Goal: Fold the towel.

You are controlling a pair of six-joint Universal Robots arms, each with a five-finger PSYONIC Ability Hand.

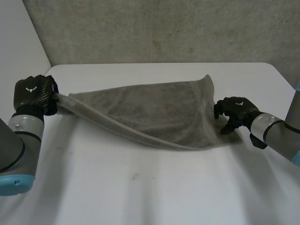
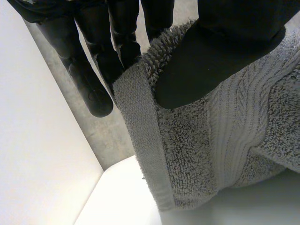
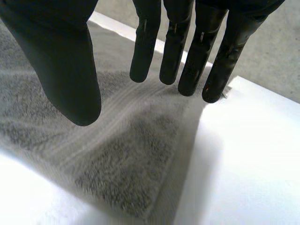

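Left hand point(image 1: 33, 93) pinches one corner of the grey terry towel point(image 1: 150, 115) beside its flat woven hem. Right hand point(image 1: 236, 112), fingers straight and apart, sits over the opposite ribbed edge on the smooth white counter point(image 1: 164, 187).

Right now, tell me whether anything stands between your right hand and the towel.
Nothing visible does. The right hand hangs open over the towel edge, no object between them. The left hand pinches a corner at the other end.
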